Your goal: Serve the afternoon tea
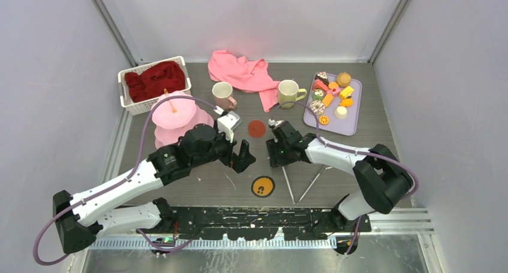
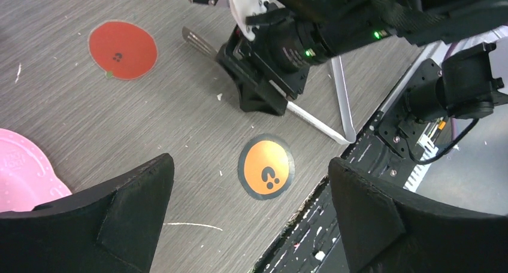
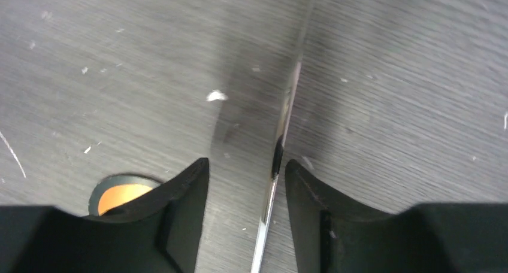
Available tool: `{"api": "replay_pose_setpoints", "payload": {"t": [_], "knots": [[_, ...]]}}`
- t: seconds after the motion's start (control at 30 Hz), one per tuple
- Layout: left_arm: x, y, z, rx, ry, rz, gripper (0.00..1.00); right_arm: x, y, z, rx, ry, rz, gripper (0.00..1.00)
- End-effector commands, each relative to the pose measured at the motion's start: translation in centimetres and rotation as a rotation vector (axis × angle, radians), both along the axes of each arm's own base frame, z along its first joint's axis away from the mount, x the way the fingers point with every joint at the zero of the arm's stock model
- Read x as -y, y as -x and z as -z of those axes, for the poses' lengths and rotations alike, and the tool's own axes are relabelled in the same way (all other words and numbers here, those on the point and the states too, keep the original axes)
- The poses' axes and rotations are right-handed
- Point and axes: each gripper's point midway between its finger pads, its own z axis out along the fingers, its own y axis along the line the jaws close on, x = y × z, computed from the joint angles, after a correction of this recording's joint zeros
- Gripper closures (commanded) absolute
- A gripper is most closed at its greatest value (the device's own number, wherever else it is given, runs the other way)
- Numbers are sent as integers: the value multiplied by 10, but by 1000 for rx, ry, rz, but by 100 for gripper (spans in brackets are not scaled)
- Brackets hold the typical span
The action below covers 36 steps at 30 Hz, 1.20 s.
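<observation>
The pink three-tier cake stand stands at the left, partly behind my left arm; its edge shows in the left wrist view. A pale pink mug and a yellow-green mug stand at the back. Toy pastries and fruits lie on a lilac tray. Metal tongs lie on the table in a V. My right gripper is down over one tong arm, jaws narrowed either side of it with gaps still showing. My left gripper hangs open and empty above the table.
A white basket with red cloth sits at the back left. A pink cloth lies behind the mugs. A red round sticker and an orange one are on the table. The two grippers are close together mid-table.
</observation>
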Motion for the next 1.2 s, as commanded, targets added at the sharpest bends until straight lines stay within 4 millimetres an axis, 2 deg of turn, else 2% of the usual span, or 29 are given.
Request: {"api": "replay_pose_setpoints", "payload": {"t": [0.0,0.07,0.13,0.23,0.37,0.43,0.5,0.63,0.83,0.93,1.0,1.1,1.17], "knots": [[-1,-11,-26,91,76,-41,1,-5,-19,-34,151,57,-47,36],[-2,-11,-26,93,76,-44,1,6,-25,-53,218,58,24,24],[-1,-11,-24,85,70,-44,1,26,-30,-75,299,74,153,17],[2,-13,-15,57,49,-50,1,69,-29,-94,374,105,385,10],[18,-14,6,-56,-22,-39,0,136,-13,-89,304,110,693,9],[32,-13,19,-138,-49,-24,0,158,-5,-83,264,83,784,10],[49,-16,42,-216,-86,-27,0,169,1,-81,237,39,845,10],[71,-29,68,-306,-140,-71,0,176,6,-73,177,0,922,12],[95,-47,104,-402,-217,-135,6,174,13,-42,76,4,958,24],[105,-54,119,-426,-211,-161,12,170,13,-32,79,-24,947,31],[112,-56,128,-449,-208,-165,20,166,12,-27,73,-42,934,33],[120,-57,141,-478,-202,-167,25,159,12,-22,55,-72,910,36],[124,-58,147,-488,-198,-171,33,158,12,-20,56,-74,900,39]]}}
